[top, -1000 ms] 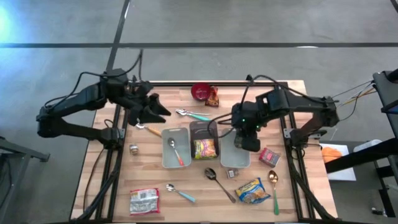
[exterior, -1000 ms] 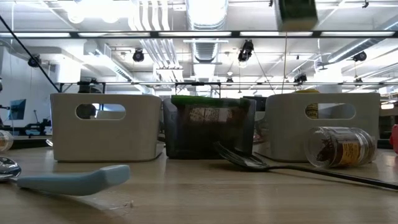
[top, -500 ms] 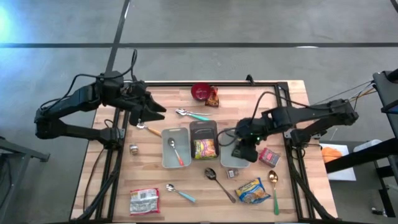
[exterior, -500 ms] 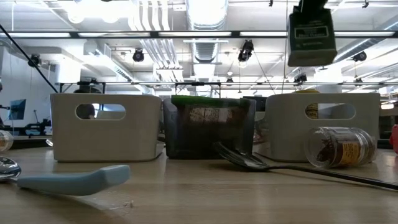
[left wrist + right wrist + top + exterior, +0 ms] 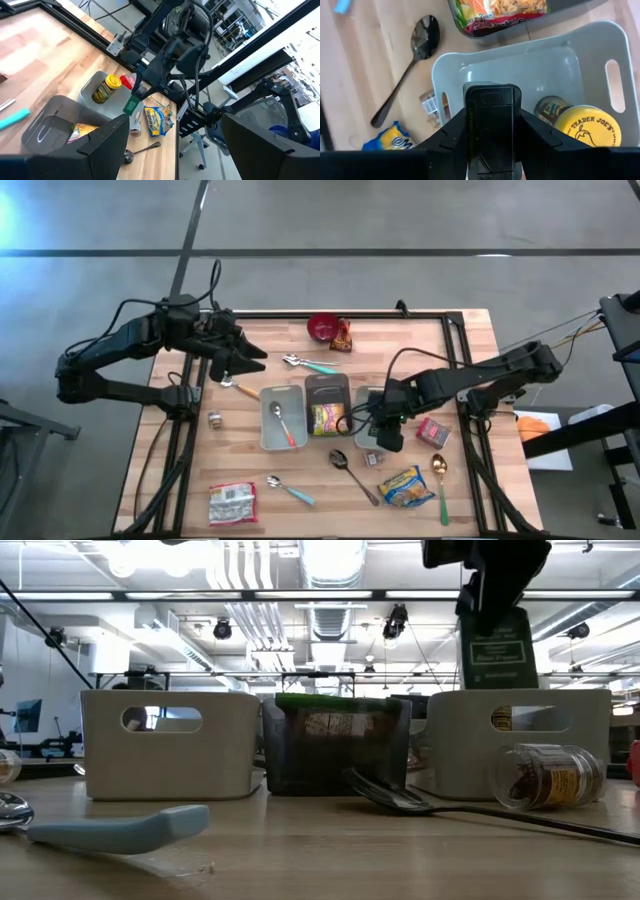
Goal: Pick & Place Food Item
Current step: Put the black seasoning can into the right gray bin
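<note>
My right gripper (image 5: 492, 602) is shut on a dark green packet (image 5: 497, 650) with a pale label. It hangs over the right grey bin (image 5: 520, 745), its lower edge about level with the bin's rim. The right wrist view looks down past the packet (image 5: 492, 125) into this bin (image 5: 520, 55), where a yellow-lidded jar (image 5: 580, 129) stands. In the high view this gripper (image 5: 386, 430) covers much of the bin (image 5: 366, 404). My left gripper (image 5: 248, 360) hovers open above the table's far left part, holding nothing. My right gripper pinches the packet's upper end (image 5: 495, 618) between its two fingers (image 5: 456, 140), one on each side. The fingers come from above, pointing steeply down. The packet hangs upright below them, clear of the bin and the jar.
A dark bin with a noodle packet (image 5: 328, 416) stands in the middle and a grey bin with a spoon (image 5: 281, 418) to its left. A black spoon (image 5: 345, 465), a fallen jar (image 5: 548, 775), a yellow-blue bag (image 5: 407, 485) and a red packet (image 5: 433, 432) lie around the right bin.
My right gripper has come down with the green packet, from high above the table to just over the right grey bin. The packet has stayed upright in the shut fingers.
</note>
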`<move>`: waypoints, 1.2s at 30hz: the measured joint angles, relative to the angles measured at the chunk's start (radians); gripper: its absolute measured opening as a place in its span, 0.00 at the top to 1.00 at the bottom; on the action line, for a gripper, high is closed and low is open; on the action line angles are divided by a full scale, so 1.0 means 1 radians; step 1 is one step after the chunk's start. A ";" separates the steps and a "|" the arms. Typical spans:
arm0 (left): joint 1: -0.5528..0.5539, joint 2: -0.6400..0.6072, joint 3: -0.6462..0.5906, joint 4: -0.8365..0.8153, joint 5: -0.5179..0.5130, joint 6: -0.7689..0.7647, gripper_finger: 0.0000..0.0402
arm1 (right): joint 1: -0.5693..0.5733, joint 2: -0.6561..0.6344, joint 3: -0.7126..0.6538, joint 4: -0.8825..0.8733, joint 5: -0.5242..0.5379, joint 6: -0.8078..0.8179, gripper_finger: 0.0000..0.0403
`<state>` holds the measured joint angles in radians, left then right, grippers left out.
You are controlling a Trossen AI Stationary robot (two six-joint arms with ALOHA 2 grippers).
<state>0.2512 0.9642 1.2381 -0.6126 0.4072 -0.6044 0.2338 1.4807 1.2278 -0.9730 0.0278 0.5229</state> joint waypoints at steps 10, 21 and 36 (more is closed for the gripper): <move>0.000 0.000 0.000 -0.092 -0.008 0.006 0.21 | 0.058 0.059 0.012 -0.016 0.103 0.087 0.70; -0.001 0.000 0.000 -0.096 -0.008 0.068 0.21 | 0.094 0.156 0.005 -0.018 0.192 0.103 0.70; -0.001 0.000 0.000 -0.096 -0.008 0.111 0.21 | 0.136 0.238 -0.002 -0.020 0.181 0.129 0.70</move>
<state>0.2504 0.9642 1.2381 -0.7082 0.3996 -0.4934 0.3695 1.7182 1.2257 -0.9934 0.2085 0.6517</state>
